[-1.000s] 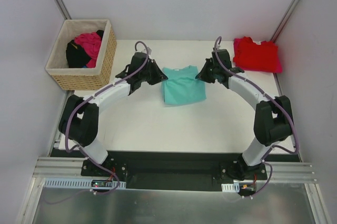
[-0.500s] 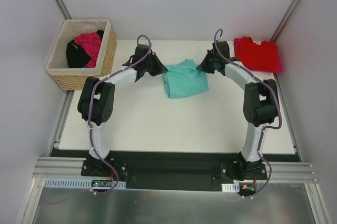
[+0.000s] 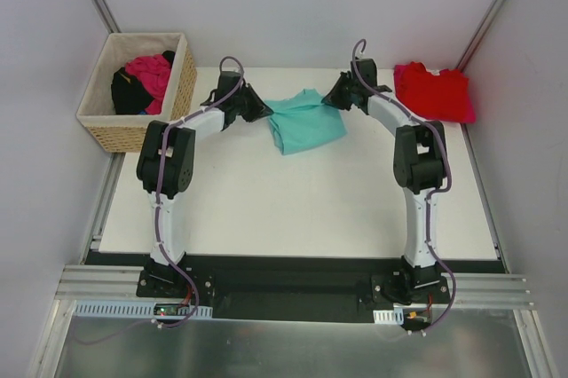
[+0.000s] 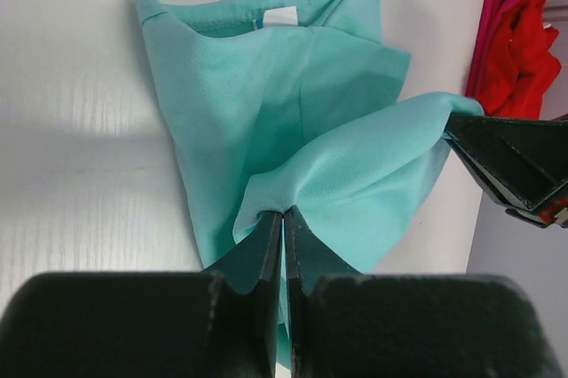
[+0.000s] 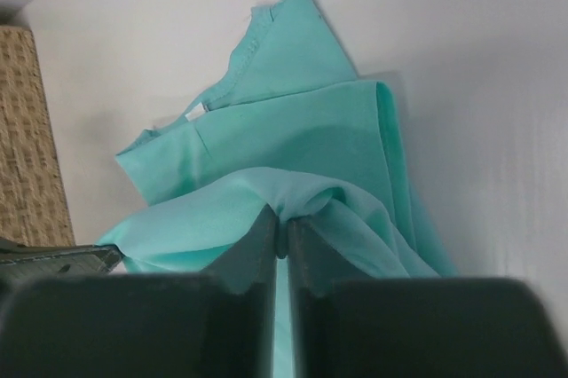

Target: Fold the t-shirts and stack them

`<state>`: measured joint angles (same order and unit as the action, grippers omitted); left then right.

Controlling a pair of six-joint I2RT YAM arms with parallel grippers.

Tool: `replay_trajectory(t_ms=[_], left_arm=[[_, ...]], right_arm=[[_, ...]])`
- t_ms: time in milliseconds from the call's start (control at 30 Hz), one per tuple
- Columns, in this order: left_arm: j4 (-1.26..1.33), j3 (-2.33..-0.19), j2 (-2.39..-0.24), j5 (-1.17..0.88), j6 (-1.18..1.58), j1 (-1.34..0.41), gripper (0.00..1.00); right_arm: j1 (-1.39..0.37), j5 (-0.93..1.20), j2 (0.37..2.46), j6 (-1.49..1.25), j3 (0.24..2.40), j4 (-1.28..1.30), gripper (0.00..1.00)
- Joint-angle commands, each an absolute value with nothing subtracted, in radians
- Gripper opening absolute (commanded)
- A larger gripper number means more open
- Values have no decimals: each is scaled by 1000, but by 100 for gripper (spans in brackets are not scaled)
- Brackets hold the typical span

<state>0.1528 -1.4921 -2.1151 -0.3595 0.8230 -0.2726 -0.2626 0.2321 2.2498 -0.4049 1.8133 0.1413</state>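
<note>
The teal t-shirt (image 3: 306,125) lies at the back middle of the table, partly doubled over itself, its collar and label (image 4: 282,16) toward the far side. My left gripper (image 3: 264,110) is shut on a pinch of its left edge (image 4: 282,215). My right gripper (image 3: 330,99) is shut on its right edge (image 5: 282,218). Between the two grips the cloth hangs lifted in a loose fold (image 4: 373,165). A folded red t-shirt (image 3: 433,92) rests at the back right corner, with a magenta-pink edge (image 4: 493,14) under it.
A wicker basket (image 3: 142,137) stands at the back left with pink cloth (image 3: 149,72) and black cloth (image 3: 129,94) in it. Grey walls close in behind and on both sides. The white table (image 3: 293,209) stretches toward the arm bases.
Both grippers have lowered the teal shirt's side edges and carried them toward the back of the table. The shirt went from hanging between the grippers to laid down folded over. Both arms now reach farther out.
</note>
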Motion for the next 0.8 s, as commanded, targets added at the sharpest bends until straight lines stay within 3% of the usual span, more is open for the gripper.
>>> replay_trajectory(t_ms=[0, 33, 67, 167, 200, 233, 267, 533, 767], left_arm=[[184, -1561, -2151, -391, 830, -253, 0], [184, -1571, -2152, -397, 834, -252, 0], [184, -1574, -2149, -400, 833, -250, 7], [186, -1562, -2119, -390, 822, -252, 55], [187, -1556, -2083, -385, 818, -253, 79], [187, -1537, -2063, -380, 805, -255, 94], [187, -1526, -2043, -371, 801, -259, 99], [187, -1392, -1832, -344, 802, -305, 99], [198, -1318, -1786, -333, 818, -333, 99]], right_arm=[[-267, 220, 2292, -387, 1923, 97, 40], [-271, 207, 2289, -376, 1927, 92, 51], [-273, 195, 2281, -361, 1927, 92, 75], [-276, 170, 2211, -322, 1873, 65, 91], [-276, 163, 2180, -318, 1849, 52, 92], [-281, 161, 2151, -299, 1797, 31, 93], [-285, 158, 2090, -292, 1775, 25, 93], [-347, 192, 1902, -305, 1588, -23, 93], [-379, 256, 1980, -353, 1601, -61, 93]])
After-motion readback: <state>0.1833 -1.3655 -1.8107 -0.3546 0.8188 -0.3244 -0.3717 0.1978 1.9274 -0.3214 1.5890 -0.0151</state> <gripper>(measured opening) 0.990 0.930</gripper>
